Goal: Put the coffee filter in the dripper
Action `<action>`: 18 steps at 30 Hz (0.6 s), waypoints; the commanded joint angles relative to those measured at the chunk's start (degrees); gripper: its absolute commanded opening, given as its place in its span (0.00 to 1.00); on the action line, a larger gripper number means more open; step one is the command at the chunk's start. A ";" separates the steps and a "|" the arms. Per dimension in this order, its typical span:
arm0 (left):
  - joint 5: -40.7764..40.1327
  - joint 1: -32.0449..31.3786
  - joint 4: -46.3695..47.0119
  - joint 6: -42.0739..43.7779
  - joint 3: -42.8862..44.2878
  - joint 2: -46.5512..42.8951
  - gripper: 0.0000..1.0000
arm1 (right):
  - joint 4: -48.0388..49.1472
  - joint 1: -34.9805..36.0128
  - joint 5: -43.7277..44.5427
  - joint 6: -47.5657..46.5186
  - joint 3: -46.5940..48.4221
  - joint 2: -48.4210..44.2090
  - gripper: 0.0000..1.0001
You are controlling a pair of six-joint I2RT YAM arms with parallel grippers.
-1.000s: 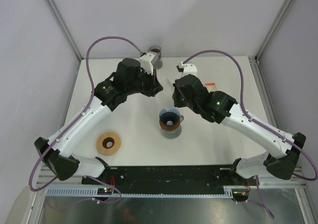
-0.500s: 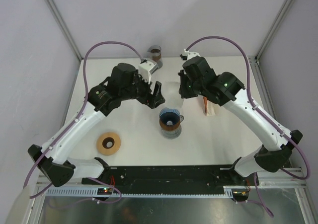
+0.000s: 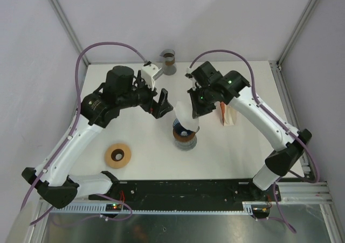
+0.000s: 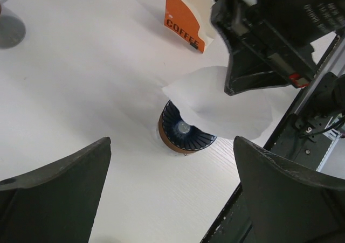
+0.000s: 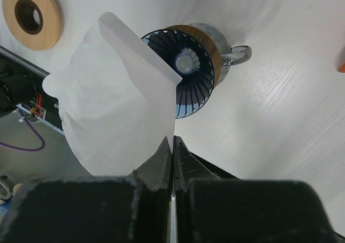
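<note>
The dripper point(image 3: 184, 136) is a dark blue ribbed cone on a brown base, standing mid-table. A white paper coffee filter point(image 3: 183, 117) hangs just above it, partly opened, its lower edge over the dripper's mouth. My right gripper point(image 3: 195, 110) is shut on the filter's edge. In the right wrist view the filter point(image 5: 116, 105) covers the left part of the dripper point(image 5: 190, 70), pinched by that gripper point(image 5: 172, 141). My left gripper point(image 3: 161, 104) stands open and empty to the left; its view shows filter point(image 4: 223, 111) and dripper point(image 4: 185, 133) ahead of the gripper point(image 4: 172, 141).
An orange coffee filter box point(image 3: 227, 113) lies right of the dripper. A wooden ring point(image 3: 117, 155) sits at the front left. A grey cup point(image 3: 169, 60) stands at the back edge. The black base rail point(image 3: 183, 190) runs along the near edge.
My left gripper has opened and drawn back to the left. My right gripper has swung with the filter to just above the dripper.
</note>
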 commanded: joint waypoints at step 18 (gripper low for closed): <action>2.97 4.39 1.24 3.61 -4.04 1.62 1.00 | 8.13 0.08 -2.02 -3.82 -5.85 7.19 0.00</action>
